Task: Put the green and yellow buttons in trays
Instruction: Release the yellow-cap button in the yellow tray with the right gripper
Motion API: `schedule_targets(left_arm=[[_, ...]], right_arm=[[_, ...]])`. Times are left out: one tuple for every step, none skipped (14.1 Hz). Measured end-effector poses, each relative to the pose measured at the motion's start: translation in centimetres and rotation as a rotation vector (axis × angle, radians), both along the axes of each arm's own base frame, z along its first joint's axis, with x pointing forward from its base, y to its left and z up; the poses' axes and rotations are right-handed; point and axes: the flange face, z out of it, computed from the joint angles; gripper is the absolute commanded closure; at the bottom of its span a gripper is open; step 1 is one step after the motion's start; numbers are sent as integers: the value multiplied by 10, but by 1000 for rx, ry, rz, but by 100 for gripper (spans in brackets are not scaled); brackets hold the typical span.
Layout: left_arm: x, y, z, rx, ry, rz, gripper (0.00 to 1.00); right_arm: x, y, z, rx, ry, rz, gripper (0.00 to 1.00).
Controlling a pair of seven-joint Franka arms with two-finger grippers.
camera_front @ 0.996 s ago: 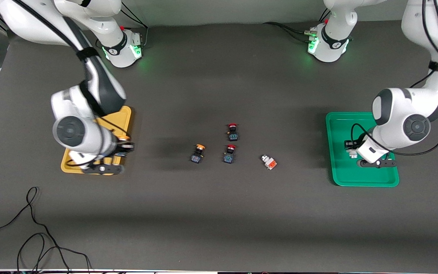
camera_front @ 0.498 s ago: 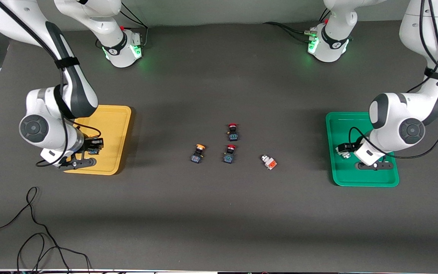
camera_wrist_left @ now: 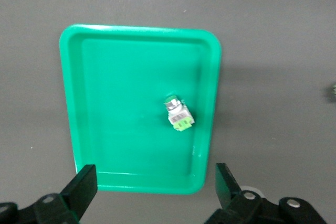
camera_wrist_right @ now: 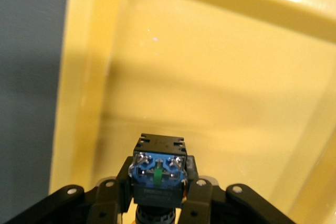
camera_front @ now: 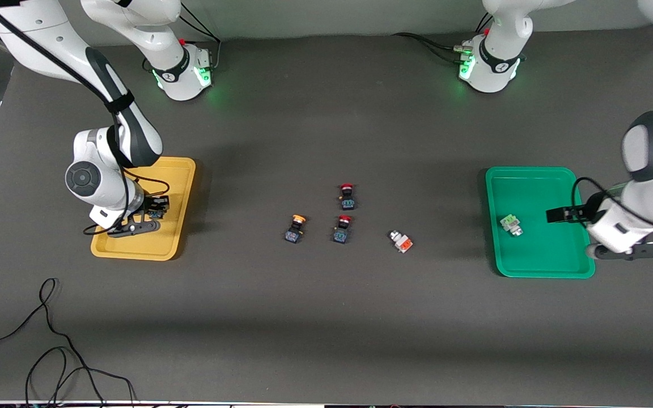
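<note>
Your left gripper [camera_front: 555, 215] hangs over the green tray [camera_front: 530, 266] at the left arm's end of the tabletop, jaws wide apart and empty. The left wrist view shows both fingers [camera_wrist_left: 81, 184] spread, with the tray [camera_wrist_left: 79, 103] between them below.

The green-capped button [camera_front: 511, 224] lies on its side on the tray floor, near the tray edge that faces the tabletop's middle, apart from the gripper. Same button in the left wrist view [camera_wrist_left: 177, 113].

Your right gripper [camera_front: 155, 208] is low over the yellow tray [camera_front: 182, 187] at the right arm's end of the tabletop, jaws clamped on a dark-bodied button [camera_wrist_right: 157, 174]. In the right wrist view you see its blue terminal block between the fingers, over the tray floor [camera_wrist_right: 210, 77]. You can't tell whether it touches the tray.

Loose around the tabletop's middle:
- second yellow-capped button [camera_front: 295, 228], dark body, toward the right arm's end.
- two red-capped switches, one [camera_front: 342, 228] beside that yellow one, the other [camera_front: 347, 196] farther from the front camera.
- a white-bodied switch [camera_front: 401, 241] with an orange block, toward the left arm's end.

A black cable [camera_front: 49, 340] lies near the tabletop's front corner at the right arm's end.
</note>
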Motion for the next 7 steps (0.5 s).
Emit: schedule_targets(left_arm=[[2, -8, 14, -19, -14, 18, 0], [3, -20, 21, -28, -23, 40, 0], [2, -40, 24, -32, -25, 61, 0], [1, -66, 24, -29, -24, 79, 0], [-2, -99, 23, -23, -28, 97, 0], [-6, -135, 22, -17, -36, 120, 0], [-11, -171, 18, -11, -47, 154, 0]], right_arm=[[-1, -4, -4, -1, 5, -8, 16], [-1, -6, -8, -1, 5, -12, 1], [-1, -7, -8, -1, 4, -13, 1], [0, -7, -7, -1, 0, -15, 1], [2, -7, -5, -2, -7, -25, 0], [5, -6, -1, -6, -17, -44, 0], [8, -3, 5, -11, -24, -67, 0]])
